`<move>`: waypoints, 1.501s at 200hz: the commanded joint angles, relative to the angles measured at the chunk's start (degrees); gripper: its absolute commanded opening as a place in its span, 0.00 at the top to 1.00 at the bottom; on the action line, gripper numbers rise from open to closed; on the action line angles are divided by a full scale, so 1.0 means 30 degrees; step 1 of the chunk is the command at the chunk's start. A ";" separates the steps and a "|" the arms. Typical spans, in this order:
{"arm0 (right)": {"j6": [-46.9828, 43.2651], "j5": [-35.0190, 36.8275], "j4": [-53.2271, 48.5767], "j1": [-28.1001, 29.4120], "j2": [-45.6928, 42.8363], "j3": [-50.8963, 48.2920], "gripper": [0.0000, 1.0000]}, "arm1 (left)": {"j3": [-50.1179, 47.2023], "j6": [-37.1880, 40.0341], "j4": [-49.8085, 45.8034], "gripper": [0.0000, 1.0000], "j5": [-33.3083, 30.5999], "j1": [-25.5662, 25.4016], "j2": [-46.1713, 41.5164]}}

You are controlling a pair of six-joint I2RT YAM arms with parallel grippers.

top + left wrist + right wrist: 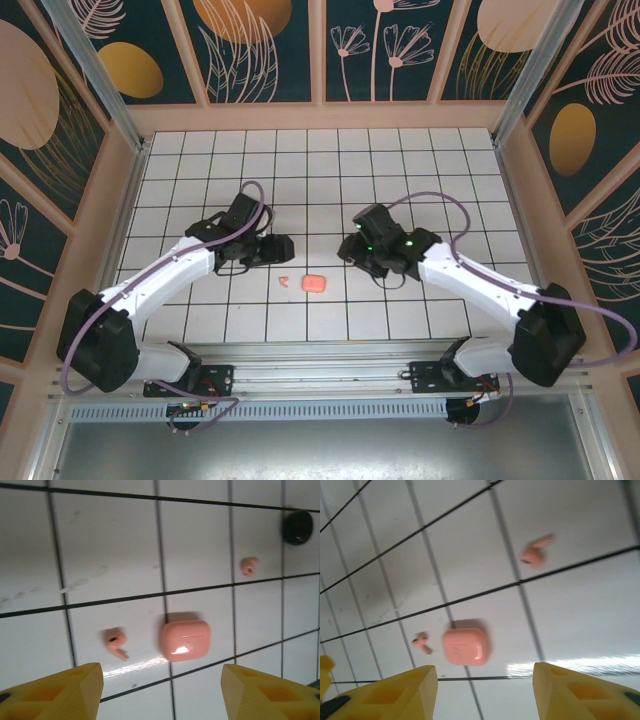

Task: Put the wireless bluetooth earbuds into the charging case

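Yellow fingers (70, 690) of your left claw (160, 680) stand apart, empty; the nearer pink earbud (116, 642) lies just ahead, left of the case (184, 639). Farther off, your right claw (484, 674) gapes empty too.

One pink charging case (184, 640). Two pink earbuds: the near earbud (115, 642) sits at the case's 9 o'clock in the left wrist view, and the far earbud (249, 565) at its 1 o'clock. One dark round shape (297, 527), the right claw's fingertip, shows farther out toward 1 o'clock. The right wrist view gives the same tally: one case, two pink earbuds. Two robot arms, the left arm (170, 275) and the right arm (480, 285). Two yellow fingers (60, 690) on each arm, four in all.
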 commanded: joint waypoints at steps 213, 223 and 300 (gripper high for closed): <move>-0.0210 -0.1990 0.1115 -0.3645 -0.5103 -0.3952 0.39 | 0.3772 -0.1406 -0.0924 0.21 -0.3600 -0.5224 0.8158; -0.0188 -0.2078 0.1242 -0.3664 -0.5094 -0.4024 0.39 | 0.3830 -0.1423 -0.0895 0.20 -0.3513 -0.5214 0.8269; -0.0108 -0.2262 0.1524 -0.3649 -0.5241 -0.4377 0.39 | 0.4175 -0.1341 -0.0719 0.18 -0.3222 -0.5260 0.9262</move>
